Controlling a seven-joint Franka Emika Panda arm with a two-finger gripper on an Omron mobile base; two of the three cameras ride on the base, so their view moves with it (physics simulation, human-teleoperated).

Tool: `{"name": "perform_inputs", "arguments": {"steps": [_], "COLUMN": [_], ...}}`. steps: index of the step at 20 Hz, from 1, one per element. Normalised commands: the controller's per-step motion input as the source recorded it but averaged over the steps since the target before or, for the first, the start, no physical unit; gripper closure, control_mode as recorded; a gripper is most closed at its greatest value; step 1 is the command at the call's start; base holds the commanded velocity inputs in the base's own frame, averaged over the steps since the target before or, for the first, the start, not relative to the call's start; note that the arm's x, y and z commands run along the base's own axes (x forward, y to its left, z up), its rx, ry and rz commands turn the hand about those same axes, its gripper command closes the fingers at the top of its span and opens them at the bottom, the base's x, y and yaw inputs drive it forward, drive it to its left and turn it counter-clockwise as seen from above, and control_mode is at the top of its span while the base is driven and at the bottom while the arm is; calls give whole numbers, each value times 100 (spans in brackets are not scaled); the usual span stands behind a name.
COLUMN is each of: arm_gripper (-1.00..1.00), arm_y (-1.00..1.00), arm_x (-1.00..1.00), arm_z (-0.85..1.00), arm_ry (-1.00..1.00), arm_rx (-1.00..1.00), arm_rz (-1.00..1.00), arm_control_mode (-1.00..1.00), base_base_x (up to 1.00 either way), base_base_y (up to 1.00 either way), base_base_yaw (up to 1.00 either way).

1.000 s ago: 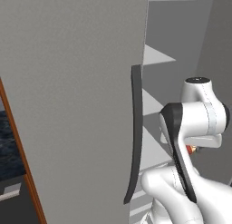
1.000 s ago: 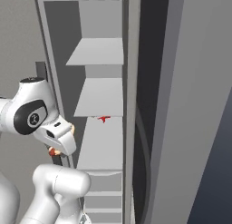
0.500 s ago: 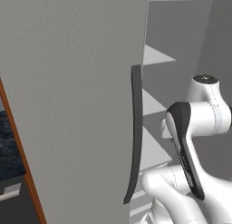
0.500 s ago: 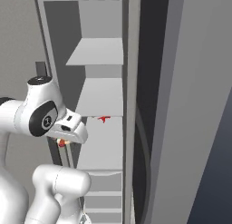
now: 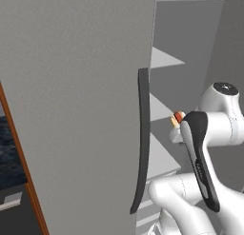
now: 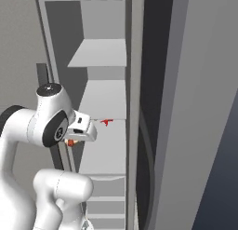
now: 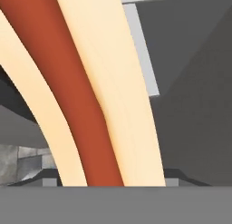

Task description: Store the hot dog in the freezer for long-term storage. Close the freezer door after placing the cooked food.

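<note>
The hot dog (image 7: 97,96) sits right against the camera, fingers hidden.

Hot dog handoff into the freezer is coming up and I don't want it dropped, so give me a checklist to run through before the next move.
1. Hot dog in the gripper: ok. It sits right against the hand camera, and its tan and red end pokes out at the hand in the left base view.
2. Freezer door open: ok. It stands swung out with its dark handle toward the arm.
3. Freezer shelves reachable: ok. White-grey shelves lie ahead of the hand.
4. Target shelf free: cannot tell. A small red thing lies on the lowest wide shelf.
5. Firmness of grip: cannot tell. The fingertips are hidden.
6. Hot dog over a shelf: not ok. The hand is short of the shelves.
</note>
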Motion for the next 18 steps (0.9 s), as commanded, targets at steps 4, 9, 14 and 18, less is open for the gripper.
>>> {"name": "perform_inputs", "arguments": {"steps": [4,9,14,18], "arm_gripper": [100,100,100,100], "arm_y": [0,-2,0,0], "arm_x": [30,55,71,66], "arm_z": [0,0,0,0], "arm_ry": [-8,0,0,2], "arm_rx": [0,0,1,8], "arm_rz": [0,-3,-1,0], "arm_control_mode": [-100,-100,-100,-100], "base_base_x": [0,0,0,0], "base_base_y": [0,0,0,0], "base_base_yaw": [0,0,0,0]}}
